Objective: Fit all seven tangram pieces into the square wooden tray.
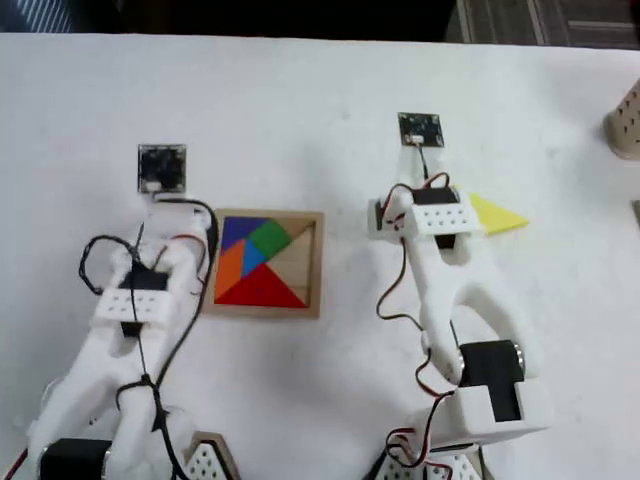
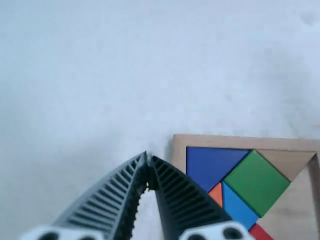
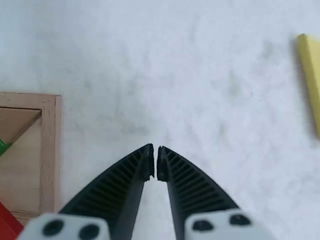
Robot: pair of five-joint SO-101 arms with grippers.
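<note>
From where I stand, the wooden tray (image 1: 318,262) at mid-frame looks well over half filled. The blue piece (image 1: 236,233), green piece (image 1: 268,238), orange piece (image 1: 230,270), light-blue piece (image 1: 253,255) and red triangle (image 1: 262,288) are seated, and the tray's right part is bare. The yellow triangle (image 1: 497,215) lies on the table, right of centre, yet to be placed. The left gripper (image 2: 148,160) and right gripper (image 3: 155,155) both have their jaws pressed together, holding nothing.

The white counter (image 1: 300,100) runs to a dark strip of room (image 1: 250,15) behind; a tan perforated object (image 1: 626,125) stands at its edge.
</note>
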